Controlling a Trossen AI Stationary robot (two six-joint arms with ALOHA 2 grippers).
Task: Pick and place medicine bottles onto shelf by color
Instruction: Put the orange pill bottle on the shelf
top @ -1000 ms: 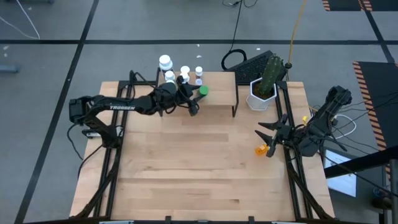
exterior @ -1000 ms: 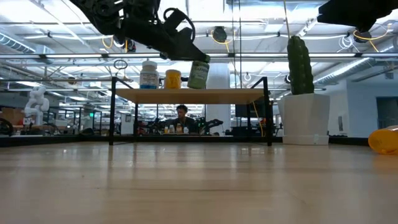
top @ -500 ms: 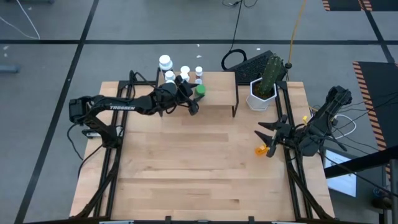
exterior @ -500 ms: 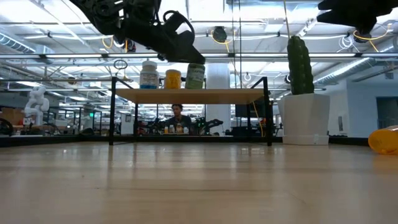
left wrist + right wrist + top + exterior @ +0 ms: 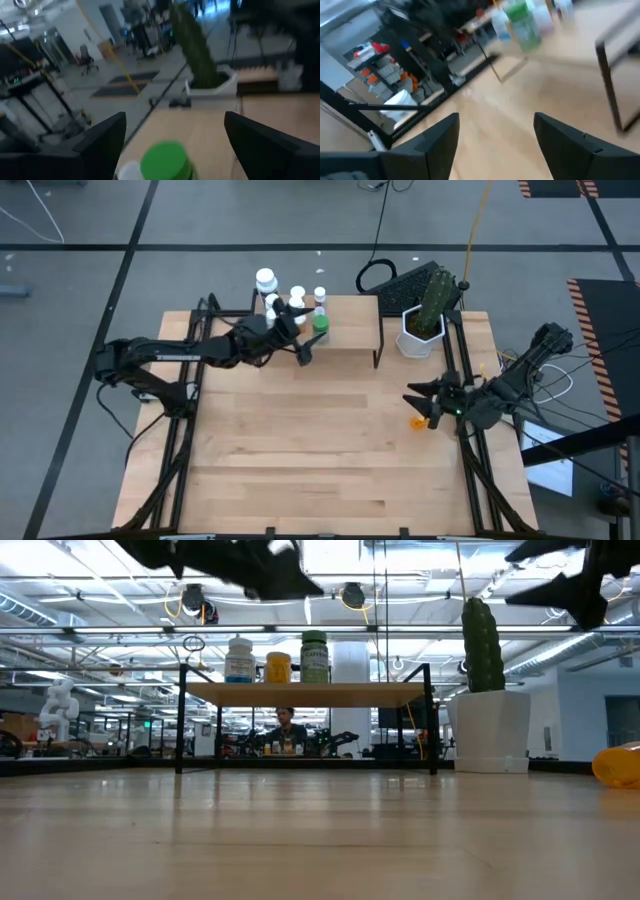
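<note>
The shelf (image 5: 350,330) (image 5: 305,692) stands at the table's far edge. On it a green bottle (image 5: 320,323) (image 5: 314,656) (image 5: 165,160) stands upright beside an orange bottle (image 5: 278,667) and white bottles (image 5: 297,297) (image 5: 239,660). My left gripper (image 5: 303,335) (image 5: 290,580) (image 5: 172,135) is open, raised just above and short of the green bottle, touching nothing. Another orange bottle (image 5: 418,421) (image 5: 617,764) lies on its side on the table near the right edge. My right gripper (image 5: 417,410) (image 5: 520,578) (image 5: 500,135) is open in the air beside and above it.
A white hexagonal pot with a cactus (image 5: 425,320) (image 5: 488,725) stands right of the shelf. A dark keyboard (image 5: 400,278) lies on the floor behind it. The shelf's right half is bare board. Wide bare tabletop (image 5: 320,450) lies between the arms and the near edge.
My left gripper set the tilted green bottle upright on the shelf beside the orange one, let go, and rose clear of it. My right gripper shifted a little toward the table's left and sank slightly near the lying orange bottle.
</note>
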